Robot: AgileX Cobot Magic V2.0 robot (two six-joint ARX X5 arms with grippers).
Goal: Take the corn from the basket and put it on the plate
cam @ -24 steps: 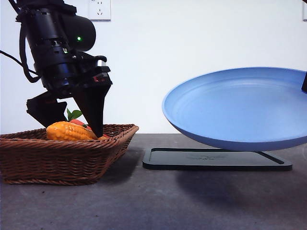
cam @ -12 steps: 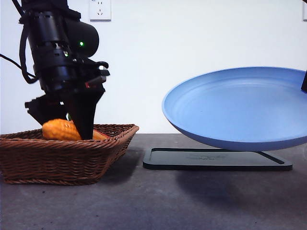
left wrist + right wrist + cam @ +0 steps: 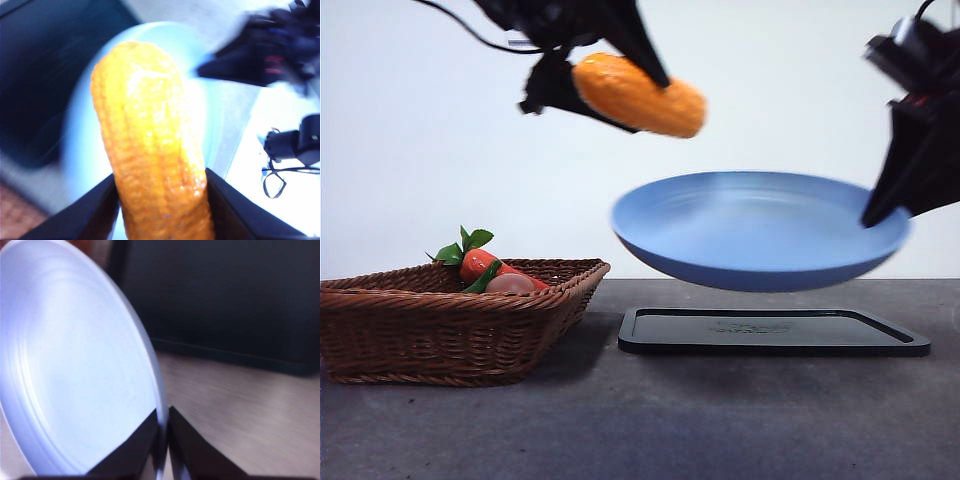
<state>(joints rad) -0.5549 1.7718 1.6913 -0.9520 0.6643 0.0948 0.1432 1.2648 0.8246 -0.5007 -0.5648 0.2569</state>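
Note:
The corn (image 3: 642,96), an orange-yellow bumpy cob, hangs high in the air above the left part of the plate. My left gripper (image 3: 605,80) is shut on it, and the left wrist view shows the corn (image 3: 150,145) clamped between both jaws. The light-blue plate (image 3: 760,232) floats level above the black tray, its right rim pinched by my right gripper (image 3: 882,208). In the right wrist view the plate (image 3: 75,365) edge sits between the closed jaws. The wicker basket (image 3: 440,325) rests at the left with no corn in it.
A red-orange vegetable with green leaves (image 3: 478,262) and a small tan egg-like item (image 3: 510,284) lie in the basket. A flat black tray (image 3: 770,333) lies on the grey table under the plate. The right arm (image 3: 260,55) shows blurred beyond the plate.
My left gripper has lifted the corn out of the basket and carried it up and right, over the plate. The plate has shifted left and levelled, and the right gripper has come into view.

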